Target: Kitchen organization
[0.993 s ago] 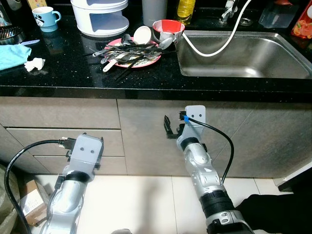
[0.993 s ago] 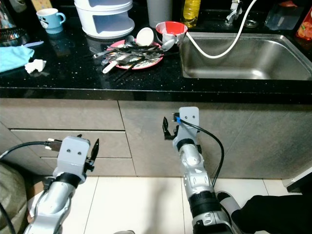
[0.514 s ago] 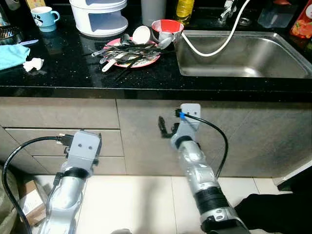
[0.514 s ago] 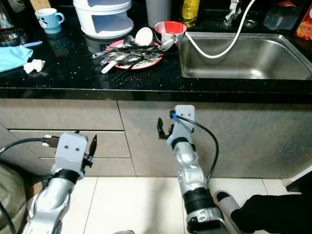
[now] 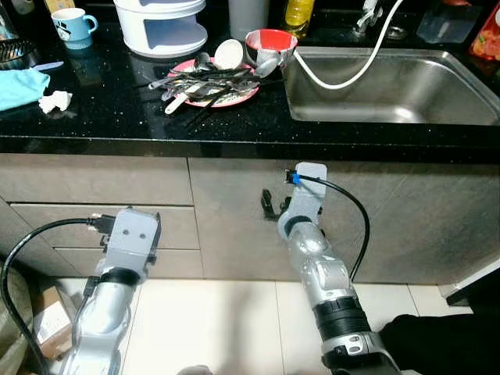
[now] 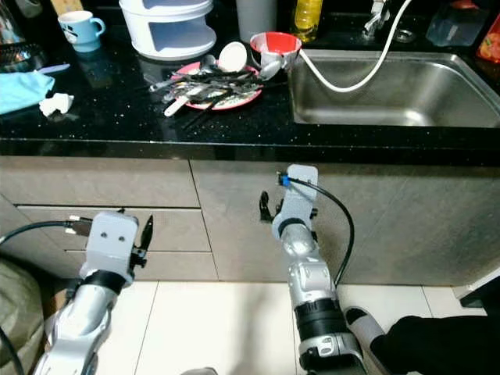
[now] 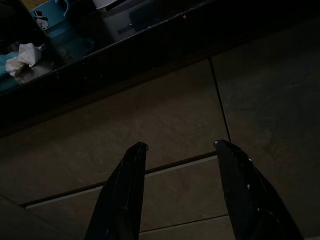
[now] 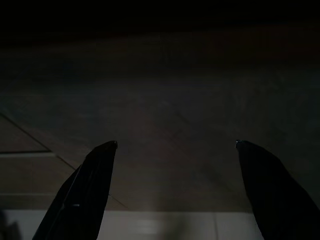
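The work to be organised is taken to be the pink plate (image 5: 209, 84) heaped with loose cutlery (image 5: 205, 80), which is found on the black countertop (image 5: 117, 117) just left of the sink (image 5: 391, 82); a white spoon lies across the heap and a red bowl (image 5: 269, 45) is set at the plate's far right edge, between plate and sink. A white tiered container (image 5: 162, 23) is placed behind the plate, and a blue mug (image 5: 69, 23), a blue cloth (image 5: 19, 84) and a crumpled tissue (image 5: 55, 101) are noted well to the plate's left. A white hose (image 5: 344, 70) is seen draped from the tap into the sink. Below the counter edge, the right gripper (image 8: 175, 150) is held close to the cabinet front (image 5: 234, 219) beneath the plate, its fingers spread wide apart; the left gripper (image 7: 180, 147) is held lower and further left, facing the drawer fronts (image 5: 94, 226), its fingers likewise apart and empty. Nothing is grasped. The following risks are judged: the right fingers could be driven against the cabinet face or caught under the counter lip as the arm is raised; the overhanging handles could be knocked, so that cutlery is scattered onto the floor; the bowl could be pushed into the sink.
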Motion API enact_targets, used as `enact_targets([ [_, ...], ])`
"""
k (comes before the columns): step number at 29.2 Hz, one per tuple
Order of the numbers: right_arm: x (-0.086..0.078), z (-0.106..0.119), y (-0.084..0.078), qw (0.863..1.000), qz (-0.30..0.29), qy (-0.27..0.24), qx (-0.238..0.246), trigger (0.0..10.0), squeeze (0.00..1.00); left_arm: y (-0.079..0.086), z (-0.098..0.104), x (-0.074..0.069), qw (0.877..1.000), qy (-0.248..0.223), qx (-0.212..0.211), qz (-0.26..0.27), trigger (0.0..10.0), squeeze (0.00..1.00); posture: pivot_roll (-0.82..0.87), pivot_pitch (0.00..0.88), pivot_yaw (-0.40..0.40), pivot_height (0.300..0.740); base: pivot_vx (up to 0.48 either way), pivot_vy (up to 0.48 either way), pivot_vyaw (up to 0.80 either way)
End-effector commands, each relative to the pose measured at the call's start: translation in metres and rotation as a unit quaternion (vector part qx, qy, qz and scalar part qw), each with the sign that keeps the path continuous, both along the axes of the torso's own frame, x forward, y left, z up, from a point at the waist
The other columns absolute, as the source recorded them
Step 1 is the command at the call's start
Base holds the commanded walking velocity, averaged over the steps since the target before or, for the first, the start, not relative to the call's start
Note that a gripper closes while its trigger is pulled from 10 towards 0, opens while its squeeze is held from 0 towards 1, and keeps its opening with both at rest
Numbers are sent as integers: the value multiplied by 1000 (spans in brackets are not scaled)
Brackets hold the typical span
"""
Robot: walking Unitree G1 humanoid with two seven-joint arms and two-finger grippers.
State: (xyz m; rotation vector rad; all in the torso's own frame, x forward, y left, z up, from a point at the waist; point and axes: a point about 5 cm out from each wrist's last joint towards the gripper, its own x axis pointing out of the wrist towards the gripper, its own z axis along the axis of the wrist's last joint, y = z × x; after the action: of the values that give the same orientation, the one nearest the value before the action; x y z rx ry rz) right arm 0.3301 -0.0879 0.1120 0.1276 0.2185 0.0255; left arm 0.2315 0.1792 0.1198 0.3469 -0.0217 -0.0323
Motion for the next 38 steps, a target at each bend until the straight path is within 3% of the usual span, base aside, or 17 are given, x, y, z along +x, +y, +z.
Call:
enact_targets([
  [1, 0, 8, 16, 1000, 10, -3, 24, 10000, 0, 5, -5, -1, 1000, 16, 11, 7, 10000, 0, 240, 71, 4, 740, 0, 0, 0],
  [16, -9, 14, 14, 1000, 1, -20, -10, 10000, 0, 9, -6, 3, 999, 13, 20, 22, 10000, 0, 236, 57, -7, 740, 0, 0, 0],
  [26, -7, 20, 11, 999, -3, -44, -20, 10000, 0, 8, -6, 3, 1000, 12, 18, 23, 10000, 0, 237, 52, -11, 740, 0, 0, 0],
  [29, -3, 20, 4, 998, -28, -45, -41, 10000, 0, 6, -6, 3, 1000, 11, 16, 24, 10000, 0, 225, 49, -15, 740, 0, 0, 0],
  [31, -2, 23, -6, 992, -74, -68, -77, 10000, 0, 6, -6, 2, 1000, 11, 13, 25, 10000, 0, 220, 50, -12, 740, 0, 0, 0],
  [34, -1, 21, -8, 991, -68, -64, -94, 10000, 0, 7, -6, 1, 1000, 12, 12, 26, 10000, 0, 213, 50, 0, 740, 0, 0, 0],
  [38, -1, 23, -6, 993, -55, -63, -78, 10000, 0, 10, -7, 0, 999, 17, 10, 27, 10000, 0, 211, 41, 11, 740, 0, 0, 0],
])
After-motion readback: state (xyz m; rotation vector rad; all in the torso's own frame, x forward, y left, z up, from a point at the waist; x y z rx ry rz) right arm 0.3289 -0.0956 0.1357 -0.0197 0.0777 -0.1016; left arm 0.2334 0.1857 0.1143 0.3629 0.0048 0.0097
